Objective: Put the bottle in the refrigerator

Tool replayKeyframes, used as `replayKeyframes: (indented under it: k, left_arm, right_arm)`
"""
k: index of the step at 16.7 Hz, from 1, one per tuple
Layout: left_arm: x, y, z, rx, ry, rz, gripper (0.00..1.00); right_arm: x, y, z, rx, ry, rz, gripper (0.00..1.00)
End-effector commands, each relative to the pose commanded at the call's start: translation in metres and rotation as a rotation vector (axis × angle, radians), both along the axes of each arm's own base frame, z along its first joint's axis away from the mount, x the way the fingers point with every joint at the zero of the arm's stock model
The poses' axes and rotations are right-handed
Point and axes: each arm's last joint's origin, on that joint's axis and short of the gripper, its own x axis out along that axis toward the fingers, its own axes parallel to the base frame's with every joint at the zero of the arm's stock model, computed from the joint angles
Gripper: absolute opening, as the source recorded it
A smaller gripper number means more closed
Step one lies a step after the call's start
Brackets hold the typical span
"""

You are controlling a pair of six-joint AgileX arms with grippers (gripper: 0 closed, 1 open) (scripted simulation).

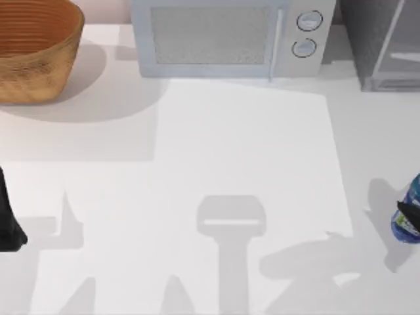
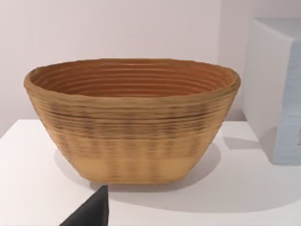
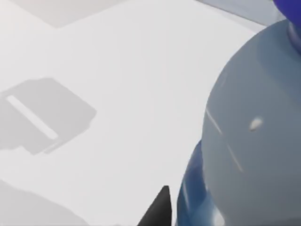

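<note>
From above, the bottle (image 1: 409, 213) stands at the table's right edge, right gripper (image 1: 408, 211) on it, the fridge (image 1: 384, 42) straight behind at far right; the left arm (image 1: 8, 220) sits parked. In the right wrist view the bottle (image 3: 249, 141) looms just beside one finger (image 3: 157, 209), probably held, though I cannot tell.

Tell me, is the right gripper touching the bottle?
Cannot tell. In the top view a dark finger overlaps the bottle at the table's right edge; the right wrist view shows no plain contact or gap.
</note>
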Motion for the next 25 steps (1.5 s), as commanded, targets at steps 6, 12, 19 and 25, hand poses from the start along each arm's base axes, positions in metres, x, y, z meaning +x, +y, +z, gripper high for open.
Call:
replayKeyframes:
  k: [6, 12, 19, 25]
  left_arm:
    - [0.000, 0.000, 0.000, 0.000, 0.000, 0.000, 1.00]
    - [0.000, 0.000, 0.000, 0.000, 0.000, 0.000, 1.00]
    - [0.000, 0.000, 0.000, 0.000, 0.000, 0.000, 1.00]
    - [0.000, 0.000, 0.000, 0.000, 0.000, 0.000, 1.00]
  right_arm:
    - [-0.018, 0.009, 0.014, -0.057, -0.041, -0.141, 0.01]
    - [-0.047, 0.015, 0.040, -0.038, -0.196, -0.431, 0.01]
    - [-0.074, 0.015, 0.040, 0.107, -0.307, -0.722, 0.01]
    - [-0.077, 0.014, 0.036, 0.126, -0.307, -0.762, 0.01]
